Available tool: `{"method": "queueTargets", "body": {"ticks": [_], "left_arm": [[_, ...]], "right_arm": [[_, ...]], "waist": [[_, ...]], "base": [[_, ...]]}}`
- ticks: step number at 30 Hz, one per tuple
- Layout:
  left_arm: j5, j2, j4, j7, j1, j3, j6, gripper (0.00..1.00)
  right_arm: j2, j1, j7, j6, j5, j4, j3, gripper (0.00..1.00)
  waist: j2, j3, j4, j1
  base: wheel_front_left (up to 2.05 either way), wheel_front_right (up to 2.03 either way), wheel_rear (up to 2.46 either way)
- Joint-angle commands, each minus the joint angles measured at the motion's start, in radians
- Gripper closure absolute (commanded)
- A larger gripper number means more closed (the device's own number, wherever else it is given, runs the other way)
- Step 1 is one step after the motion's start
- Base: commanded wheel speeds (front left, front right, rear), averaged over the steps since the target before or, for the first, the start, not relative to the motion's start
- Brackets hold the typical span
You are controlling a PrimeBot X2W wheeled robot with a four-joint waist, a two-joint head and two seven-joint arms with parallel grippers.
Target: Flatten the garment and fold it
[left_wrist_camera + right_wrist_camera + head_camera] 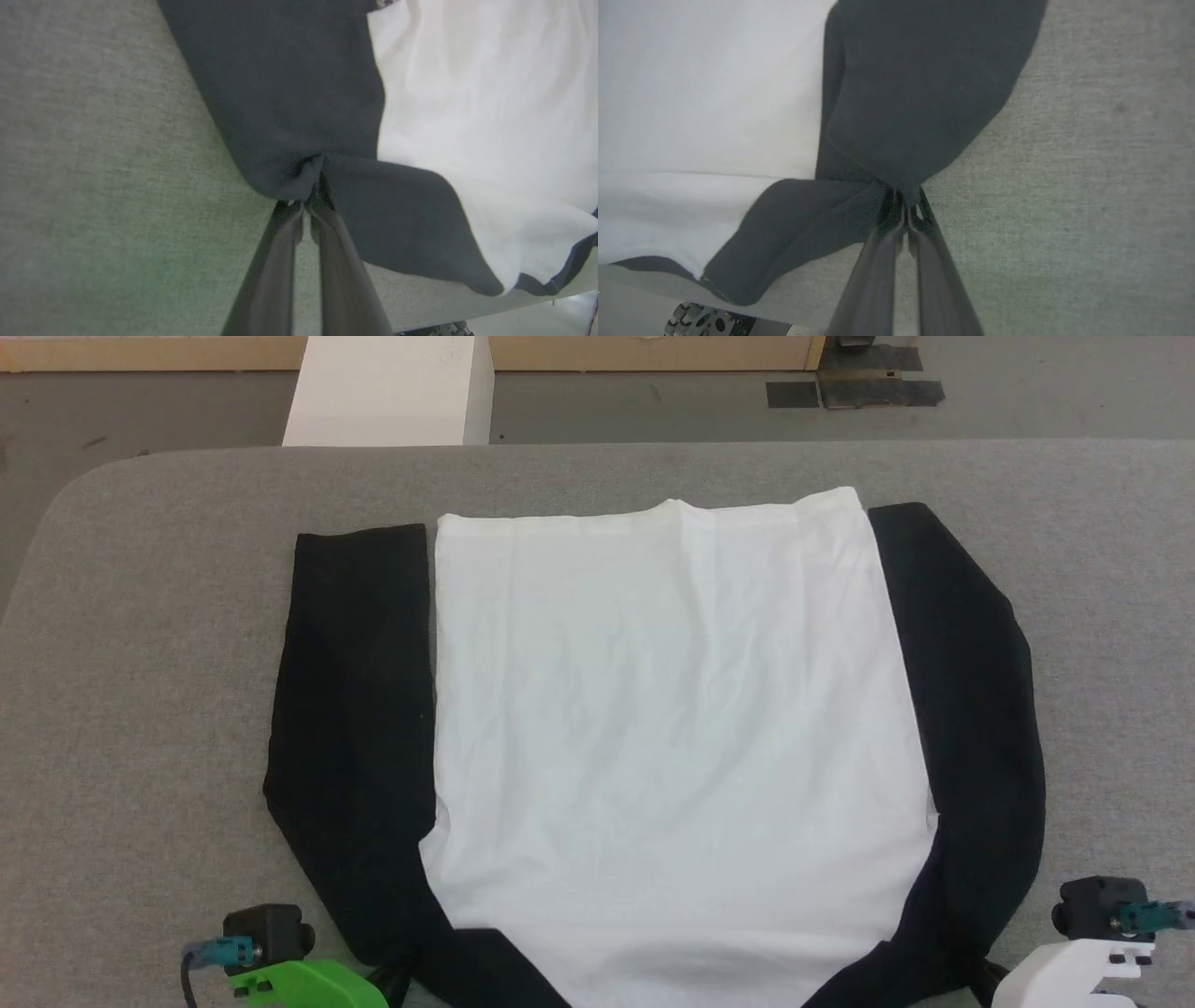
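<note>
Pinching black cloth on my left side, my left gripper (pixel 308 205) is clenched. Its two dark fingers meet at the tips on a bunched fold of the garment (pixel 672 728), right where the left sleeve (pixel 355 691) meets the near black edge. The fingers lie low over the grey table (pixel 140 663), and the cloth puckers into small creases at the pinch.

Moving across, the garment lies spread on the table in front of me, roughly centred. Its white panel (pixel 672 616) faces up and is lightly wrinkled, with the far edge toward the table's far side and the near edge at my grippers. One black sleeve runs along each long side of the white panel, lying flat and touching it. The right sleeve (pixel 971 691) bows outward more than the left one.

On my right side, my right gripper (pixel 906 205) is clamped the same way, two fingers pressed together on a gathered fold of black cloth at the near right corner, with bare table just beside them.

Counting: one garment, made of one white panel and two black sleeves; two grippers with two fingers each, both grasping that garment. Beyond the table, one white block (pixel 392 392) stands on the floor (pixel 653 401).
</note>
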Motion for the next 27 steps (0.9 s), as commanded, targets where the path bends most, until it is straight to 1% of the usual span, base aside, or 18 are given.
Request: {"method": "queueTargets", "body": {"ticks": [1, 2, 3, 4, 7, 11, 15, 18, 21, 23, 26, 27], "left_arm": [[0.012, -0.007, 0.03, -0.011, -0.019, -0.004, -0.004, 1.0], [0.011, -0.013, 0.049, -0.013, -0.021, -0.008, -0.006, 0.43], [0.007, -0.019, 0.06, -0.015, -0.021, -0.01, -0.008, 0.0], [0.0, -0.025, 0.068, -0.018, -0.018, -0.009, -0.008, 0.0], [-0.018, -0.026, 0.066, -0.012, 0.002, 0.002, -0.001, 0.0], [-0.036, -0.004, 0.015, -0.007, 0.044, 0.041, 0.022, 0.0], [-0.034, 0.025, -0.053, -0.038, 0.068, 0.096, 0.04, 0.0], [-0.012, 0.045, -0.09, -0.1, 0.055, 0.146, 0.043, 0.0], [0.03, 0.059, -0.099, -0.199, 0.005, 0.188, 0.032, 0.0], [0.078, 0.079, -0.084, -0.265, -0.047, 0.199, 0.018, 0.0], [0.149, 0.122, -0.035, -0.335, -0.151, 0.192, -0.014, 0.0], [0.173, 0.142, -0.012, -0.349, -0.195, 0.182, -0.033, 0.0]], "right_arm": [[-0.003, -0.015, -0.013, -0.002, -0.002, 0.025, 0.003, 1.0], [-0.003, -0.019, -0.023, -0.002, 0.003, 0.042, 0.004, 1.0], [-0.003, -0.021, -0.036, -0.002, 0.004, 0.05, 0.003, 0.74], [-0.003, -0.021, -0.052, -0.002, 0.004, 0.056, -0.001, 0.0], [-0.003, -0.01, -0.089, -0.002, 0.006, 0.056, -0.029, 0.0], [-0.003, 0.002, -0.176, -0.002, -0.001, 0.02, -0.091, 0.0], [-0.003, -0.004, -0.3, -0.002, -0.026, -0.017, -0.137, 0.0], [-0.003, -0.023, -0.424, -0.002, -0.056, -0.035, -0.133, 0.0], [-0.01, -0.055, -0.574, -0.002, -0.093, -0.051, -0.092, 0.0], [-0.026, -0.074, -0.663, -0.002, -0.11, -0.049, -0.061, 0.0], [-0.052, -0.103, -0.754, -0.002, -0.119, -0.031, -0.01, 0.0], [-0.06, -0.116, -0.773, -0.002, -0.118, -0.022, 0.006, 0.0]], "waist": [[0.0, -0.003, -0.002, 0.0001], [0.0, -0.005, -0.003, 0.0001], [0.0, -0.008, -0.003, 0.0001], [0.0, -0.013, -0.003, 0.0001], [0.0, -0.026, 0.002, 0.0001], [0.0, -0.038, 0.007, 0.0001], [0.0, -0.04, 0.009, 0.0001], [0.0, -0.031, 0.001, 0.0001], [0.0, -0.012, -0.013, 0.0001], [0.0, 0.006, -0.02, 0.0001], [0.0, 0.042, -0.033, 0.0001], [0.0, 0.06, -0.039, 0.0001]], "base": [[0.0, 0.0, 0.0], [0.0, 0.0, 0.0], [0.0, 0.0, 0.0], [0.0, 0.0, 0.0], [0.0, 0.0, 0.0], [0.0, 0.0, 0.0], [0.0, 0.0, 0.0], [0.0, 0.0, 0.0], [0.0, 0.0, 0.0], [0.0, 0.0, 0.0], [0.0, 0.0, 0.0], [0.0, 0.0, 0.0]]}}
